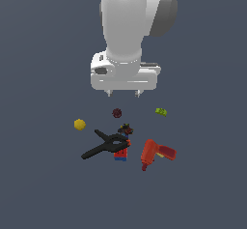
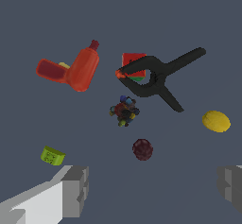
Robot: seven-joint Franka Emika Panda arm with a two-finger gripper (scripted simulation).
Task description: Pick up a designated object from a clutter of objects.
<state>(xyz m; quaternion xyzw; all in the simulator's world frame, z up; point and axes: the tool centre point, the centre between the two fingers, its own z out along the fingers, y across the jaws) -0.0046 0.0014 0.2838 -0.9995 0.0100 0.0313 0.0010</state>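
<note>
Hovering wide open above the clutter, our gripper (image 1: 123,94) shows only 2 fingertips (image 2: 75,190); the tiny speckled object (image 2: 125,110) lies mid-surface, between maroon ball (image 2: 142,149) and black clamp (image 2: 158,76), which half-hides the red-and-blue block (image 2: 133,61).

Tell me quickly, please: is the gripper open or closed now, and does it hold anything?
Gripper: open and empty, fingers wide apart, above the clutter; the speckled dark object lies untouched on the floor.
</note>
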